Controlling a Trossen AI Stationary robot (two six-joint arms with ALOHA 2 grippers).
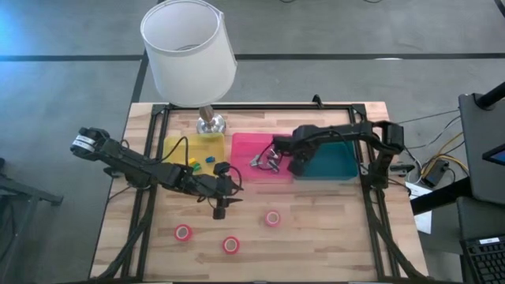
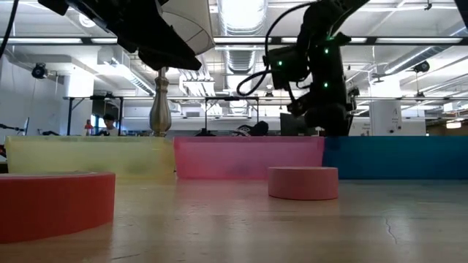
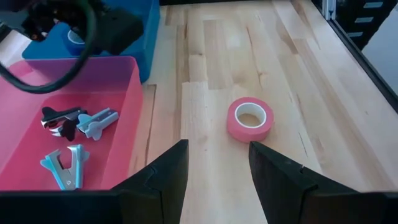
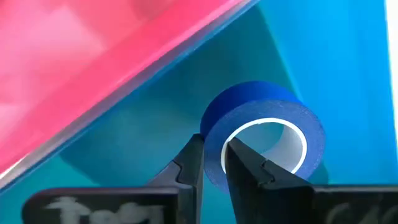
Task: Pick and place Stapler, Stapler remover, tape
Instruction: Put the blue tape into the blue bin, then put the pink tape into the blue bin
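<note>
Over the blue bin [image 1: 335,164], the right gripper [image 4: 214,163] is pinching the blue tape roll [image 4: 264,127] by its thin wall, so it is risking a slip, while the left gripper [image 3: 217,168] is hovering open near a red roll [image 3: 249,119].

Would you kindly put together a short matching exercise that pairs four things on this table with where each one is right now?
Things:
1. blue tape roll
2. staple removers
3. red tape rolls
4. left gripper

Places or states:
A. lying in the pink tray
B. open above the bare wooden table, a red roll just ahead of it
C. pinched through its wall by the right gripper, over the blue tray
D. lying loose on the wood in front of the trays

Pairs: 1-C, 2-A, 3-D, 4-B
</note>
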